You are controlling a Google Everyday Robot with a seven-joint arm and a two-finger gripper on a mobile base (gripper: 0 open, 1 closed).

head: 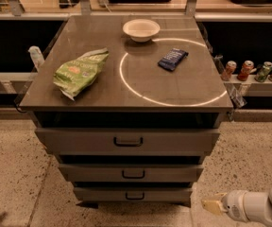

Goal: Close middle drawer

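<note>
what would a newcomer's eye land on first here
The bright white ring glowing on the cabinet top, with a green chip bag to its left, a white bowl at its far edge and a blue packet inside. Below, the pincer hovers at lower right, clear of the middle drawer.

The gripper [215, 205] hangs low at the right, and its white arm [259, 206] runs out past the right and bottom edges. Up and left of it, the middle drawer [132, 173] shows only its front; the tray behind is lost in shadow. Above it, the cans [254, 71] have labels too small to read.
</note>
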